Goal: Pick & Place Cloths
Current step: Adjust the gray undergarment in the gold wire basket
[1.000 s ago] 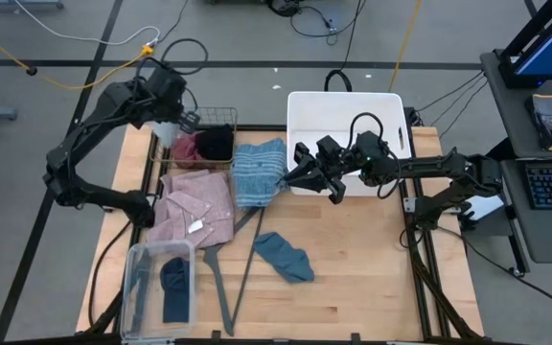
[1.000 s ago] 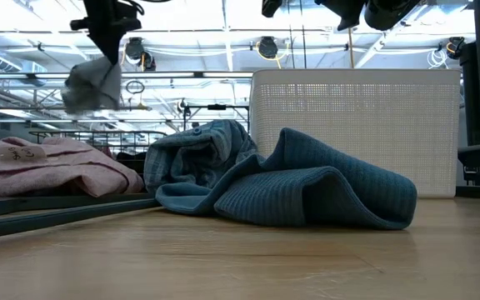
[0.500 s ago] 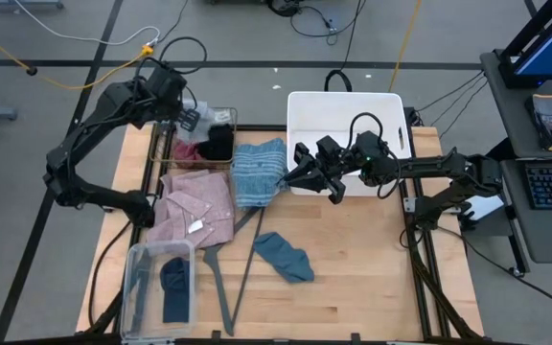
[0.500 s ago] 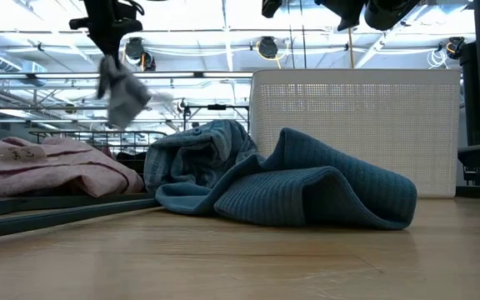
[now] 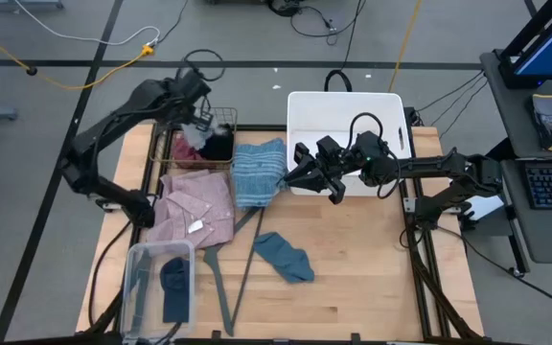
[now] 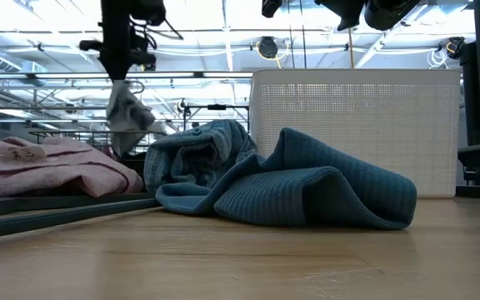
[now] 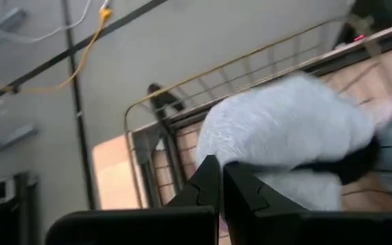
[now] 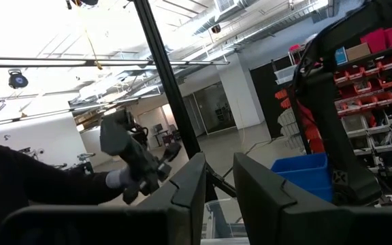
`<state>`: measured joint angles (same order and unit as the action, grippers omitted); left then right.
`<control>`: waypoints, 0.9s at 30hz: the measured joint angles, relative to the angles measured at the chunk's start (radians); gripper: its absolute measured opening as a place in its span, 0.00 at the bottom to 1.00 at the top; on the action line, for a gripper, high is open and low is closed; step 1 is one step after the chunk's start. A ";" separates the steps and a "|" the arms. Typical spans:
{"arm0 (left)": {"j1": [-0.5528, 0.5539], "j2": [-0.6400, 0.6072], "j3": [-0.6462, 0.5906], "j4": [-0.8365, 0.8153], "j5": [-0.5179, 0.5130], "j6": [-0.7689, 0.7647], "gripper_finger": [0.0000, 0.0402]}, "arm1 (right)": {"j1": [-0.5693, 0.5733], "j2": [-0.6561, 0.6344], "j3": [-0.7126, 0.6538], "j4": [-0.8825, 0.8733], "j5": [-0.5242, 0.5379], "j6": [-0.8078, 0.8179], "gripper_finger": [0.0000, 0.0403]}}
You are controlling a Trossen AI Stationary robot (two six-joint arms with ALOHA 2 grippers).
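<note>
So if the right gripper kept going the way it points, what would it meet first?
Judging from above, the right gripper points toward the blue striped towel just ahead, so probably that first; depth is unclear, and it may pass over it.

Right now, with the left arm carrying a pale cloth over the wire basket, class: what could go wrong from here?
1. The left end effector pinches only a corner of the pale grey-blue cloth, which dangles and could slip out.
2. Released here, it may drape over the rim of the wire basket, which already holds maroon and black cloths.
3. The right end effector hangs near the blue striped towel, so a sideways carry might brush that arm.
</note>
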<state>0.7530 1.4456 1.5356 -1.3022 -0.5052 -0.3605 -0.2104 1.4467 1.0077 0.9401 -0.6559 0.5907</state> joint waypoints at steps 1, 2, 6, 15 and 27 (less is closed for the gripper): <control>0.000 0.018 0.000 -0.013 -0.014 -0.014 0.00 | 0.000 0.000 0.000 0.000 0.000 0.000 0.18; 0.000 0.034 0.000 -0.027 -0.023 -0.025 0.00 | 0.000 0.000 0.000 0.000 0.000 0.000 0.18; 0.000 0.102 0.000 -0.088 -0.057 -0.083 0.00 | 0.000 0.000 0.000 -0.001 0.000 0.000 0.18; 0.010 0.190 0.000 -0.145 -0.105 -0.122 0.00 | 0.000 0.000 0.000 -0.003 0.028 0.000 0.18; 0.038 0.249 -0.017 -0.116 -0.035 -0.094 0.00 | 0.000 0.000 0.000 -0.004 0.026 0.052 0.18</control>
<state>0.7906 1.6948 1.5183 -1.4182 -0.5403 -0.4542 -0.2104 1.4467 1.0077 0.9366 -0.6303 0.6426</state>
